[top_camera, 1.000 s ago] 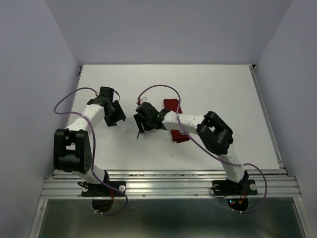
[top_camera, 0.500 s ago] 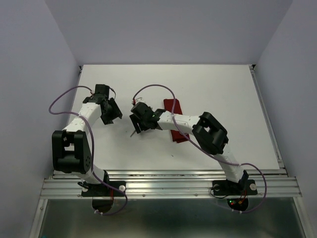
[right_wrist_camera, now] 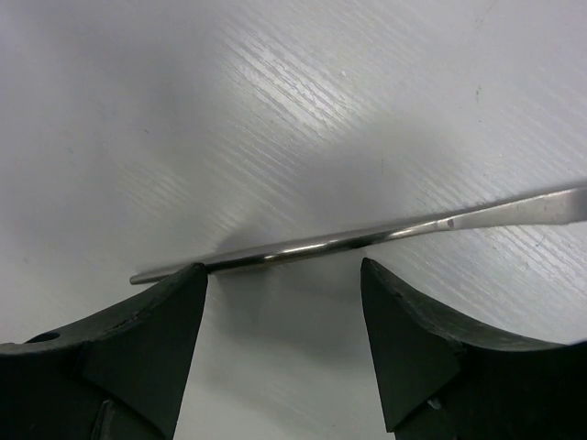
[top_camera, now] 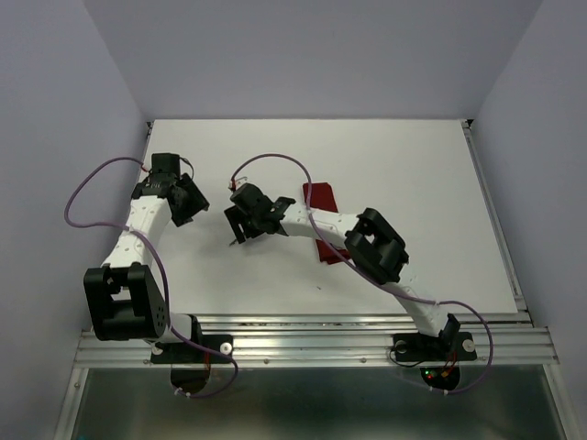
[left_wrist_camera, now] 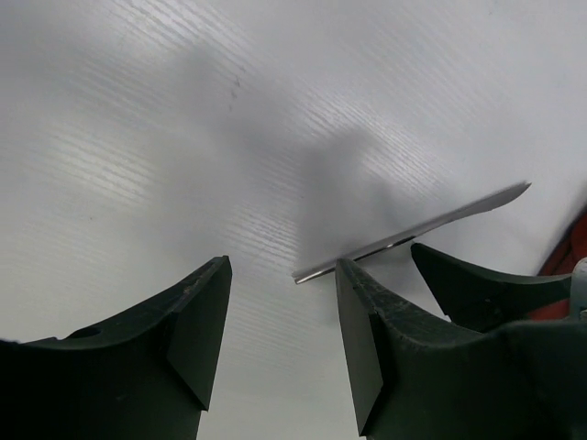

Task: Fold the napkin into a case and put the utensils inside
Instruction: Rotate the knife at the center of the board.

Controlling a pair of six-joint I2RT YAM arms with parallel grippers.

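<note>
The right hand (right_wrist_camera: 282, 280) hangs low over the tabletop (top_camera: 413, 174) with its fingers apart, and the thin straight utensil (right_wrist_camera: 367, 236) lies crosswise in front of both fingertips, flat and ungripped. The left hand (left_wrist_camera: 280, 307), also apart and holding nothing, faces the piece's end from the left without touching it. The likely trouble is the pick itself: the piece is slim and lies flat on a smooth surface, so closing fingers may ride over it, nudge it sideways or spin it, and an off-centre grip could let it droop or slip on the way to the case (top_camera: 319, 195). The case lies to the right, near the utensil but apart from it; the right arm (top_camera: 367, 243) covers its middle, so I cannot tell whether a pocket stands open. The spoon shows in no view. One end of the utensil runs out of the right wrist view, and whether the fingertips touch the tabletop is unclear
</note>
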